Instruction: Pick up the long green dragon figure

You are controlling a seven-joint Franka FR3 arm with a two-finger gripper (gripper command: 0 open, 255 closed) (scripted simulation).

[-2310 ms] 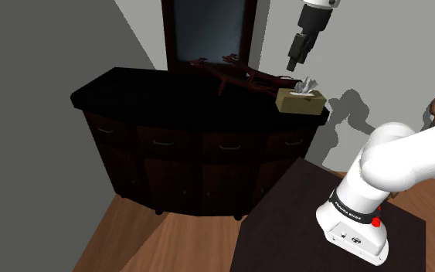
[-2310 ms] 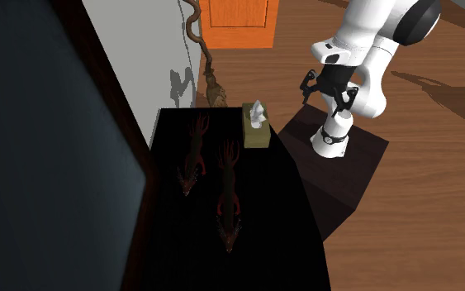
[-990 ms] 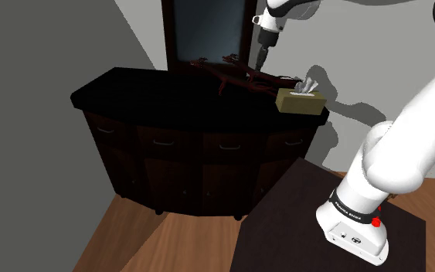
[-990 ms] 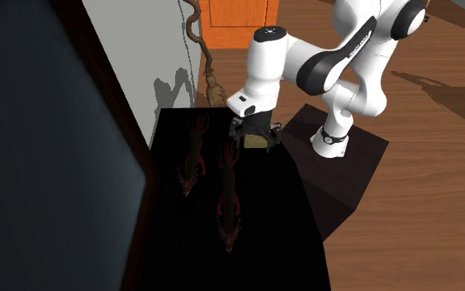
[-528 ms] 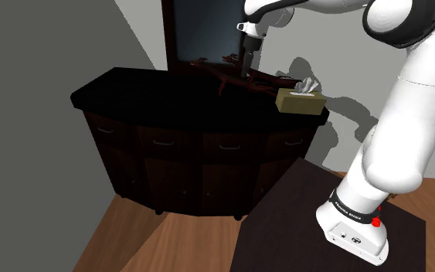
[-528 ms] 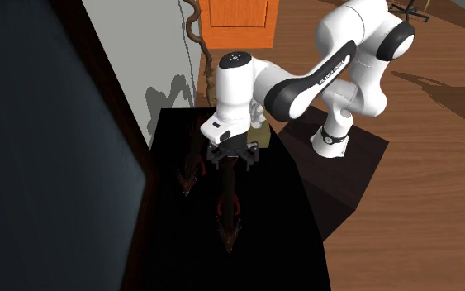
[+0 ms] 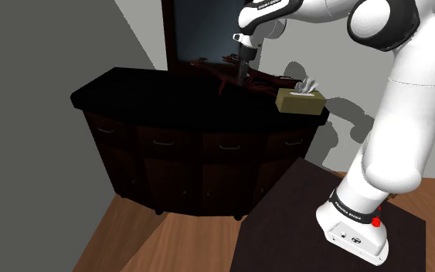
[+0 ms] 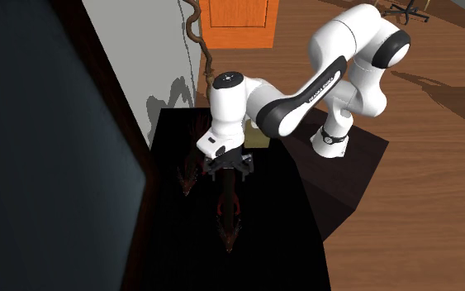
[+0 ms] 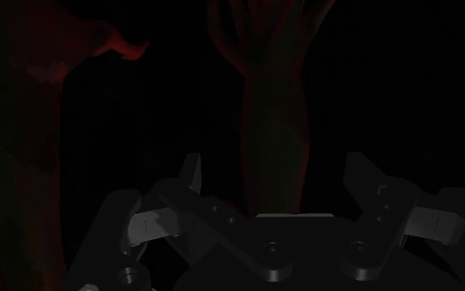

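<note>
While the pincer [image 9: 276, 169] hangs spread over the dark red dragon [image 9: 273, 124], tissue box [image 7: 299, 101] at its four o'clock, shoulder view.

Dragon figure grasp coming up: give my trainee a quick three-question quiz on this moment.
1. True or false: the gripper is shut on the dark reddish dragon figure.
2. What sits at the dark cabinet's end on the shoulder view's right? A) tissue box B) lamp C) bowl
3. Fill in: in the wrist view the figure's body lies ___ the gripper's fingers.
Key: 1 false, it is open; 2 A; 3 between.
</note>
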